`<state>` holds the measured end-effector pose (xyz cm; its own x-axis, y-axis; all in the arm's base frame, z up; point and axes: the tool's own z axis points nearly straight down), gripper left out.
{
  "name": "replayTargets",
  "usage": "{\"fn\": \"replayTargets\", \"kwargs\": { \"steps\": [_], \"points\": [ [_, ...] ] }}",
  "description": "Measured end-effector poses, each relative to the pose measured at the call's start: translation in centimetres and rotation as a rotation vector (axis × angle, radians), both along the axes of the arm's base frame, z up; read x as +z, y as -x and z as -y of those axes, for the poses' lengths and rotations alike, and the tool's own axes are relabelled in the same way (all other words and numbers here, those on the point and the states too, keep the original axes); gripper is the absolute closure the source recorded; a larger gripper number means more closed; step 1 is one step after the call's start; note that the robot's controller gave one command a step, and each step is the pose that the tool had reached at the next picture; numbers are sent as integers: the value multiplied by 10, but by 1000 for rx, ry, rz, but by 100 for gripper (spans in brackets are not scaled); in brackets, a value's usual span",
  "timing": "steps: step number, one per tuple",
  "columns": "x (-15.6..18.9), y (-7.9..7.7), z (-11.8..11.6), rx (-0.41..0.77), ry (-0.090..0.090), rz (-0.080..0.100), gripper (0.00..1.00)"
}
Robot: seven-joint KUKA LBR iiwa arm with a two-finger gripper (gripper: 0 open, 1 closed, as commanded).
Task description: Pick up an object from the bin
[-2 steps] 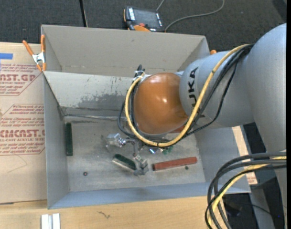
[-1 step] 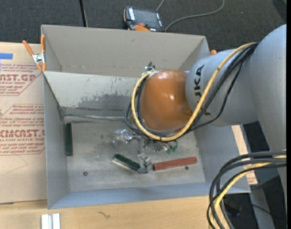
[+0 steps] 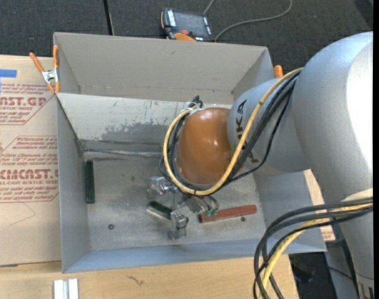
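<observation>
End effector (image 3: 175, 215) hangs low over the front middle of the floor of the grey bin (image 3: 158, 61), under the arm's rounded orange cover (image 3: 201, 145), with yellow and black cables looped around it. Its metal parts sit close to the floor, but I cannot tell whether it is apart or together, and nothing can be seen clamped in it.

Nearest to it is a flat red-brown stick (image 3: 233, 212) with a dark end. The stick lies on the floor just beside the end effector, on the view's right, which is the side the arm reaches in from. Its long axis runs almost straight across the view, rising slightly toward the right, and its dark end points at the end effector and lies very near it. Whether the two touch is not clear.

A dark green bar (image 3: 89, 180) lies well apart against the left wall, its long axis running front to back. A small dark speck (image 3: 111, 227) sits on the bare floor between that bar and the end effector.

Judging by nearness, the stick is the likelier pick. A grasp would call for a short shift toward the arm's side, closing across the stick's narrow width, not along its length.
</observation>
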<state>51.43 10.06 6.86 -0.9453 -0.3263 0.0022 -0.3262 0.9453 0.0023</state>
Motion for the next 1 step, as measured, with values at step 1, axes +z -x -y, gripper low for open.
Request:
{"fn": "replayTargets", "kwargs": {
  "steps": [1],
  "points": [
    [0,0,-1,0,-1,3,0]
  ]
}}
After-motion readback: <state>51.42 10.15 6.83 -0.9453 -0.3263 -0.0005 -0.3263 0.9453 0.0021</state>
